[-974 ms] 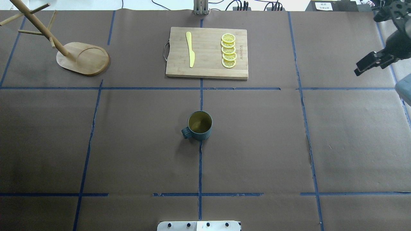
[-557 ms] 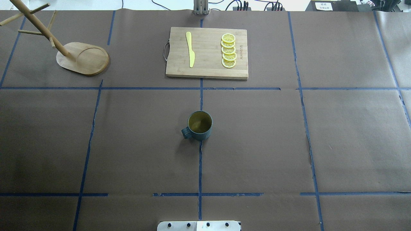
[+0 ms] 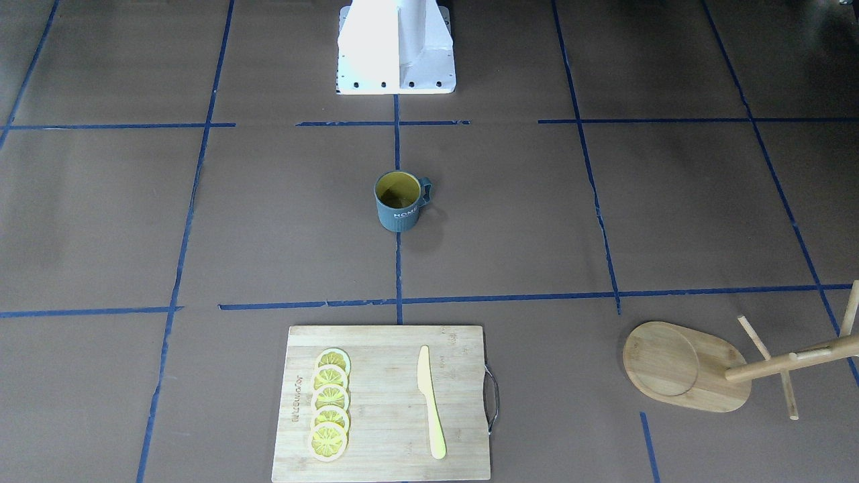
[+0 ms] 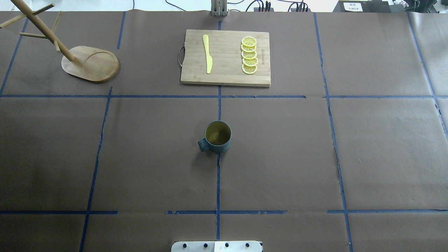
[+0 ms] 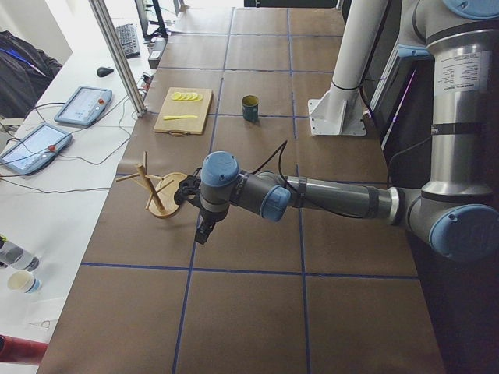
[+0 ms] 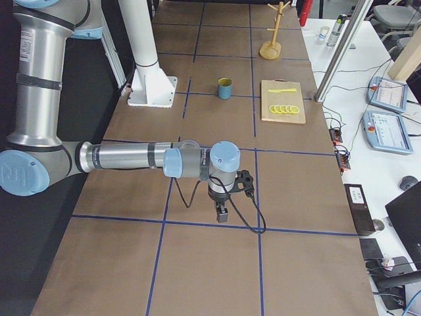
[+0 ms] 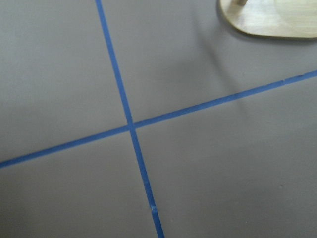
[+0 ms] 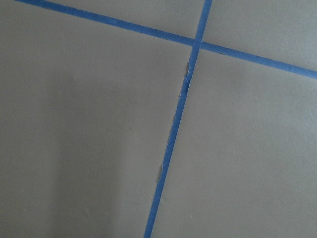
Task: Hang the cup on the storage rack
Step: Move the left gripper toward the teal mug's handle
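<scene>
The dark blue-grey cup [image 4: 217, 137] with a yellow inside stands upright in the middle of the table, its handle pointing to the overhead view's left; it also shows in the front view [image 3: 397, 201]. The bamboo storage rack [image 4: 90, 63] stands at the far left with bare pegs, and its base edge shows in the left wrist view [image 7: 267, 20]. My left gripper [image 5: 201, 232] hangs over the table near the rack and shows only in the exterior left view. My right gripper [image 6: 222, 214] hangs over the table's right end, far from the cup. I cannot tell whether either is open or shut.
A bamboo cutting board [image 4: 225, 57] with a yellow knife [image 4: 207, 53] and several lemon slices [image 4: 249, 55] lies at the far centre, behind the cup. Blue tape lines [image 4: 218, 182] cross the brown table cover. The robot's white base [image 3: 396, 47] stands at the near edge.
The right gripper, at the overhead view's right edge one second ago, has moved out of that view. The cup and the rack have not moved.
</scene>
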Available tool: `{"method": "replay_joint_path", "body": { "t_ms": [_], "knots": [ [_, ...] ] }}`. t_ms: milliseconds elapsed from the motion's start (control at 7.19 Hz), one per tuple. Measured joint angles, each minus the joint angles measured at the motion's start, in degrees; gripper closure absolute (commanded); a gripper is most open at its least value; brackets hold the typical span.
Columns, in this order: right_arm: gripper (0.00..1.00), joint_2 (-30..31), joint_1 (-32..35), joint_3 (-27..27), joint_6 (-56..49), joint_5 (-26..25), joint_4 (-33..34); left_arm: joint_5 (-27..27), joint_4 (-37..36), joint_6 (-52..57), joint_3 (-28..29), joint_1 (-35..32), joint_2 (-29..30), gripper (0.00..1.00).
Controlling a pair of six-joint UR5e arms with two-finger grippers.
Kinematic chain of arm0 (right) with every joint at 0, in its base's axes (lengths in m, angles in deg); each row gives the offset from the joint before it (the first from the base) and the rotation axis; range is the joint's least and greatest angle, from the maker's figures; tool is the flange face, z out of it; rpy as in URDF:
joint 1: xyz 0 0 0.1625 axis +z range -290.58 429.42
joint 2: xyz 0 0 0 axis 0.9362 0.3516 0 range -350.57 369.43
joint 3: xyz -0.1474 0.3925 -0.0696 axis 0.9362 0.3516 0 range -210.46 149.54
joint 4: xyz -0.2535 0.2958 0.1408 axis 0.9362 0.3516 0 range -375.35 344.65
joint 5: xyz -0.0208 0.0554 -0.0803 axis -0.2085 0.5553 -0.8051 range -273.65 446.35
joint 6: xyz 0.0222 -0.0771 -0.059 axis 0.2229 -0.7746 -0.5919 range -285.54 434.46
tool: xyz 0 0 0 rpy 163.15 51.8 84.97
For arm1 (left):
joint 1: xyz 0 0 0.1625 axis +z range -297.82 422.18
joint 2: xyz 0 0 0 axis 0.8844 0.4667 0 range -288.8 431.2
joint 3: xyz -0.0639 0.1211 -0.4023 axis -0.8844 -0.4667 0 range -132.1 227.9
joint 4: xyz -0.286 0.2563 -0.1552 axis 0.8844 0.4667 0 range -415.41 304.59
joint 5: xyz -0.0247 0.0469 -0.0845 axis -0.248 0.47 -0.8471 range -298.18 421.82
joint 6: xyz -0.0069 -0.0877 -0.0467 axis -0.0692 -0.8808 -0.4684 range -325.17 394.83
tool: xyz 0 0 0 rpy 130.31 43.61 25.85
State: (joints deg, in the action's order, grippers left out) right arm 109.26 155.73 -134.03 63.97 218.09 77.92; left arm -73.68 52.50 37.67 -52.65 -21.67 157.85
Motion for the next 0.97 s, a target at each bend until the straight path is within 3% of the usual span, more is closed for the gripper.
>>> {"method": "replay_joint_path", "body": {
  "t_ms": [418, 696, 974],
  "knots": [
    [0.0, 0.11, 0.08, -0.05, -0.05, 0.06, 0.02, 0.14, 7.49, -2.08, -0.17, 14.94, 8.78, 0.0],
    [0.0, 0.1, 0.08, -0.04, -0.06, 0.07, -0.01, 0.3, 14.83, -10.59, 0.88, 25.03, 13.73, 0.0],
    [0.0, 0.1, 0.08, 0.02, -0.04, 0.01, -0.02, 5.27, 23.47, -16.9, 1.23, 32.22, 18.53, 0.0]
  ]
}}
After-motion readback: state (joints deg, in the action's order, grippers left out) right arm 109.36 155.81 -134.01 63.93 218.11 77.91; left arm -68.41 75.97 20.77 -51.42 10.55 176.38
